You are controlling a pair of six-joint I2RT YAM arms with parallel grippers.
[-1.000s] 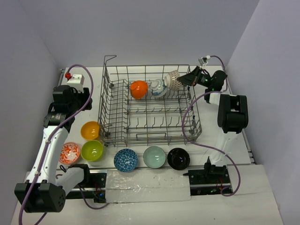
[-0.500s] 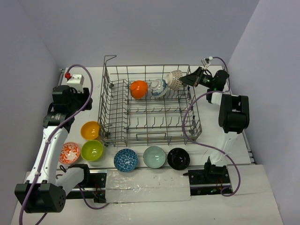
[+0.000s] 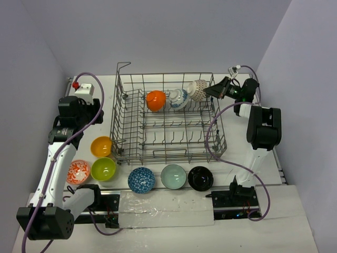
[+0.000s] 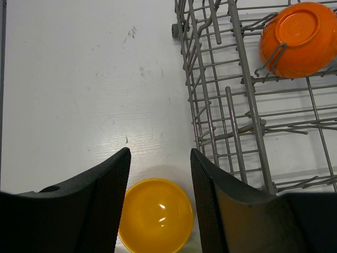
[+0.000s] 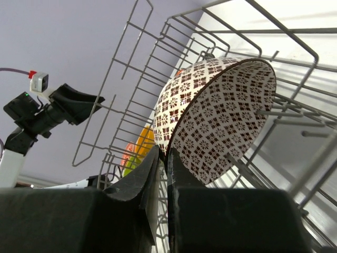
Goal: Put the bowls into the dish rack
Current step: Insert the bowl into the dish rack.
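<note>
1. Three bowls are in the dish rack (image 3: pixel 168 154). The white-patterned bowl (image 5: pixel 216 121), on edge at the far right corner, has shifted slightly rightward.
2. The right gripper (image 5: pixel 164 158) still pinches its rim, so placement looks unfinished.
3. The left gripper (image 4: pixel 160 158), half-open and empty, hasn't moved above the yellow bowl (image 4: pixel 155 213) on the desk (image 4: pixel 79 95).

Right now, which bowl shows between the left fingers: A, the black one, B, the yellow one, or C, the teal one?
B: in the left wrist view the yellow bowl lies in the gap between the open left fingers, and no other loose bowl is in sight there.
</note>
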